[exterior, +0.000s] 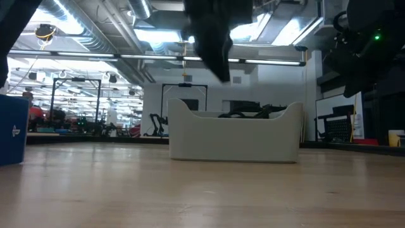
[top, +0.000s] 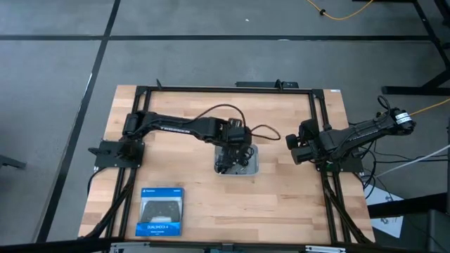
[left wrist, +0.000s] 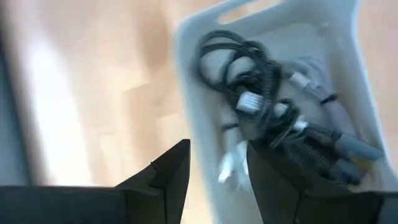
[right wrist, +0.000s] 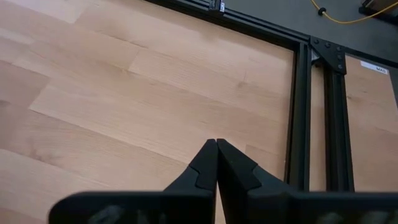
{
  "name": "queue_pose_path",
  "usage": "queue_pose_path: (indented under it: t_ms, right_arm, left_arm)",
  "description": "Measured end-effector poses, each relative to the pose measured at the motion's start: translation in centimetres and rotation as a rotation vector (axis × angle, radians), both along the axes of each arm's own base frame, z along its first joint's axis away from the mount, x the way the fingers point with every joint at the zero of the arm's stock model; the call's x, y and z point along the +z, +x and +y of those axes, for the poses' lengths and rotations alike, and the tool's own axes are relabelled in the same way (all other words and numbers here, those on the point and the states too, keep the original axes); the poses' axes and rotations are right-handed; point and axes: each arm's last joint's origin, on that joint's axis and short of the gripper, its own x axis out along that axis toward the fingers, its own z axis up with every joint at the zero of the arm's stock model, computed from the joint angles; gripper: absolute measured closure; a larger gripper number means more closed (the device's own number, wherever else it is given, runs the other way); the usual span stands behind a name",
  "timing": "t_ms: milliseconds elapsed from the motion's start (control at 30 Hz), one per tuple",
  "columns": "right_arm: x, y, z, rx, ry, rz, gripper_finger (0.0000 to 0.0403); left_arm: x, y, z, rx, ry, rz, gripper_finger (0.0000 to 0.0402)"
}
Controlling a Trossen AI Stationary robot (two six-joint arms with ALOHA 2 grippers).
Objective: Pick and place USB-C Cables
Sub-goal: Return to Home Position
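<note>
The USB-C cables (left wrist: 273, 99), black and light grey coiled bundles, lie piled inside a light grey tray (top: 249, 167) at the table's middle; in the low view a few loops (exterior: 243, 114) show above the tray's rim. My left gripper (left wrist: 217, 165) hovers open above the tray's edge, holding nothing. In the high view it hangs over the tray (top: 232, 151). My right gripper (right wrist: 216, 149) is shut and empty, resting raised near the table's right side (top: 295, 149).
A blue-and-black boxed game controller (top: 161, 211) lies near the table's near left corner; its blue side shows in the low view (exterior: 12, 130). A black frame (right wrist: 298, 112) runs along the table's edges. Bare wood lies between tray and box.
</note>
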Motion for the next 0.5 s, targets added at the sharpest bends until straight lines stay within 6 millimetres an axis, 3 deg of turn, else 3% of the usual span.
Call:
queue_pose_path:
  t_ms: [200, 500]
  right_arm:
    - [-0.1, 0.0, 0.1, -0.017, 0.030, -0.010, 0.0395]
    - [-0.4, 0.3, 0.5, -0.036, 0.186, -0.018, 0.0395]
  left_arm:
    - [6.1, -1.3, -0.8, 0.043, 0.126, -0.014, 0.0250]
    - [11.4, -2.0, -1.5, 0.098, 0.150, -0.194, 0.0250]
